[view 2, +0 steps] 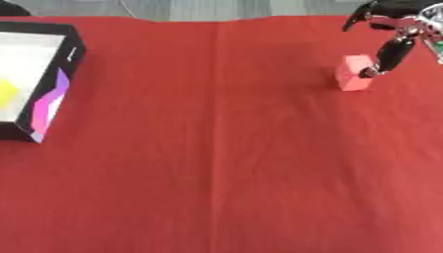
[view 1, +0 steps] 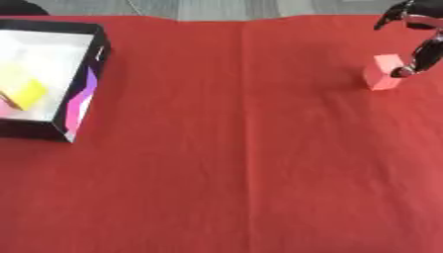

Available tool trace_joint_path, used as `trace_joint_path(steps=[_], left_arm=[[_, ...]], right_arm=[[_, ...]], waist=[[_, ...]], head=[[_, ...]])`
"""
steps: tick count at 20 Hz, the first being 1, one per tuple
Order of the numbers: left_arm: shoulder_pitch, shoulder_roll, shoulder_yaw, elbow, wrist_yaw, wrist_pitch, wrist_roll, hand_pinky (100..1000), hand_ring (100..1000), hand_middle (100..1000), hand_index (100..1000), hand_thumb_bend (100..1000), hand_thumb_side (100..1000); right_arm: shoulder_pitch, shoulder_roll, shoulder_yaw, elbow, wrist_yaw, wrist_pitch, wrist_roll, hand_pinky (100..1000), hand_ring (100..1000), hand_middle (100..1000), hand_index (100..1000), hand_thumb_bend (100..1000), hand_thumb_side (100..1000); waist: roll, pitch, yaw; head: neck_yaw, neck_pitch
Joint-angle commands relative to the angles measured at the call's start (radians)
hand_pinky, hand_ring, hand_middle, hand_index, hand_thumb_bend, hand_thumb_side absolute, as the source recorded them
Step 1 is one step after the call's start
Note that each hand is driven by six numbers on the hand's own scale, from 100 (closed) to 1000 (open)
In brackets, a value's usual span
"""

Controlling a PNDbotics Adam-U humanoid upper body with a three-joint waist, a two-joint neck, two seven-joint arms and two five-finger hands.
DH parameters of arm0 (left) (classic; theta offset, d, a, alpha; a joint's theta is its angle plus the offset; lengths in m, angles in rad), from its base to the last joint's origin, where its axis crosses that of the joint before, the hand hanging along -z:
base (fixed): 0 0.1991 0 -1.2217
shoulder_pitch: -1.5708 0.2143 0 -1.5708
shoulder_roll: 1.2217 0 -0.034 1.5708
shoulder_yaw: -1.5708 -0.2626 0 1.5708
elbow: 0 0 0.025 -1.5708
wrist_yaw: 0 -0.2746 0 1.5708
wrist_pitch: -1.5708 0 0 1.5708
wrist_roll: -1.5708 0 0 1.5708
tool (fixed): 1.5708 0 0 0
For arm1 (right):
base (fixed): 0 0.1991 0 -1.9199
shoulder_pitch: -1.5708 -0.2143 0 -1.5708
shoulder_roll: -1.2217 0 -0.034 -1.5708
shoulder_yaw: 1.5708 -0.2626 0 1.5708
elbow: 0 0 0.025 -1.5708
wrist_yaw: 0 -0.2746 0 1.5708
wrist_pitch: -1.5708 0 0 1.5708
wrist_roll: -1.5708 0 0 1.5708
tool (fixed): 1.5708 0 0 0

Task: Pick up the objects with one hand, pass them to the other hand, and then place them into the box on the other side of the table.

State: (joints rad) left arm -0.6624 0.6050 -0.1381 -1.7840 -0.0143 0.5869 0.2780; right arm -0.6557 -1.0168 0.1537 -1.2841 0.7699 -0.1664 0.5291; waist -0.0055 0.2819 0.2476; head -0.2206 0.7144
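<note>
Right robot hand (view 2: 394, 42) open, fingertip touching pink block (view 2: 353, 73) on red cloth (view 2: 216, 163); left unseen.

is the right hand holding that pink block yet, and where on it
Not clearly. The right hand has fingertips at the top right edge of the pink block, which stands on the red tablecloth; a closed hold cannot be told.
</note>
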Motion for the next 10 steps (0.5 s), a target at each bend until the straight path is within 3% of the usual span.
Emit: trace_joint_path(steps=[1, 10], left_arm=[[-0.009, 0.021, 0.017, -0.016, 0.005, 0.002, 0.008, 751, 692, 748, 758, 383, 649], [-0.011, 0.018, 0.017, -0.019, 0.011, 0.005, 0.013, 752, 692, 747, 755, 380, 651]], right_arm=[[-0.005, -0.035, -0.025, 0.012, 0.016, -0.004, 0.015, 979, 933, 876, 866, 579, 130], [0.015, -0.038, -0.035, 0.03, 0.038, -0.003, 0.026, 980, 928, 861, 872, 582, 127]], waist=[[0.001, 0.002, 0.002], [0.004, 0.028, 0.019]], head=[[-0.005, -0.015], [-0.019, -0.031]])
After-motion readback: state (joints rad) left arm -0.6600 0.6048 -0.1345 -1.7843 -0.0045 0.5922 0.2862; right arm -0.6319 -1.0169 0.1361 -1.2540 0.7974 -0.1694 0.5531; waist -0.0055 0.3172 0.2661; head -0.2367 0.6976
